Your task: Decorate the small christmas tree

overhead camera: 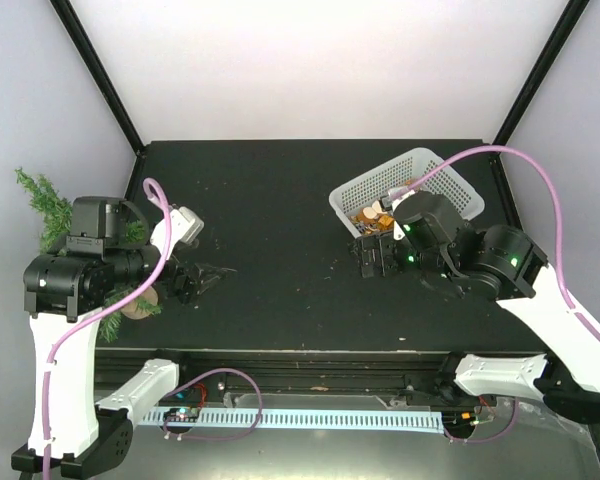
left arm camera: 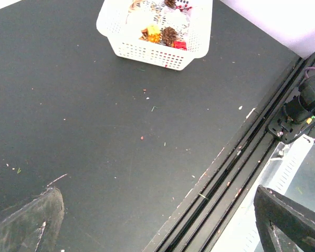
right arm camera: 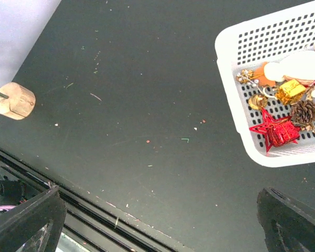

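The table (overhead camera: 280,200) is mostly bare black surface, with wide room between the two arms; its front edge meets a black rail (overhead camera: 300,362). A white basket (overhead camera: 420,162) of ornaments (right arm camera: 277,131) sits near the right rear corner. The small christmas tree (overhead camera: 42,200) is at the far left edge, half hidden behind the left arm (overhead camera: 80,270) in the top view; only the right wrist view shows its wood disc base (right arm camera: 14,101) clearly, resting on the table. The left fingers (overhead camera: 192,282) hang near the tree's right side, spread wide, holding nothing. The right fingers (overhead camera: 372,258), just beside the basket and well apart from the tree, are likewise spread wide and empty
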Action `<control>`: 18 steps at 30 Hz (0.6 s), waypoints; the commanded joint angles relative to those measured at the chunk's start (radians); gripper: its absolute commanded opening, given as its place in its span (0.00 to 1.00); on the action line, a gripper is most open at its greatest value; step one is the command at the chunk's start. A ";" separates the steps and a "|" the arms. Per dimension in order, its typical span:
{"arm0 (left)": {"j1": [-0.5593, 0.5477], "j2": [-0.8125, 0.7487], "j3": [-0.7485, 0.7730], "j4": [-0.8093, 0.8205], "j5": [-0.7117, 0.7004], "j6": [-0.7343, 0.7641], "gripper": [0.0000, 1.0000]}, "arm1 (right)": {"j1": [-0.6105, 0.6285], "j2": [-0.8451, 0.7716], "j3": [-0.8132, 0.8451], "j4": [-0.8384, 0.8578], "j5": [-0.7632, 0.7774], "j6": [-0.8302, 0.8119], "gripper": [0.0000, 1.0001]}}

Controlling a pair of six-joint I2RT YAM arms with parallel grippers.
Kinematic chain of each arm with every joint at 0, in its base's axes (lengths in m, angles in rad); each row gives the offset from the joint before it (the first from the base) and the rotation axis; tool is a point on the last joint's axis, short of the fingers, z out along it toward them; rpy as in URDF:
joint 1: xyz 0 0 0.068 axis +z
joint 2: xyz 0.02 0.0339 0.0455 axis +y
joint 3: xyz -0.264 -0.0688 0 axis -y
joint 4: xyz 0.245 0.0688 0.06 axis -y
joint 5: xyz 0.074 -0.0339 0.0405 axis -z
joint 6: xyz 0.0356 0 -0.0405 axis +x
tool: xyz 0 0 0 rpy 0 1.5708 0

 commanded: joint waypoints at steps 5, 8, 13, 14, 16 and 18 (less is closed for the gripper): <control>0.011 -0.005 0.153 0.009 -0.115 -0.001 0.99 | 0.004 -0.028 -0.029 0.010 -0.006 -0.041 1.00; 0.012 -0.021 0.274 0.091 -0.298 -0.065 0.98 | 0.004 -0.026 -0.034 0.015 -0.016 -0.054 1.00; 0.012 -0.127 0.365 0.331 -0.653 -0.156 0.99 | 0.004 -0.009 -0.038 0.029 -0.037 -0.077 1.00; 0.015 -0.133 0.386 0.351 -0.735 -0.164 0.99 | 0.004 -0.006 -0.044 0.030 -0.045 -0.082 1.00; 0.024 -0.142 0.422 0.384 -0.923 -0.170 0.99 | 0.004 -0.003 -0.063 0.037 -0.064 -0.095 1.00; 0.027 -0.174 0.413 0.417 -1.036 -0.164 0.99 | 0.004 0.004 -0.081 0.043 -0.085 -0.107 1.00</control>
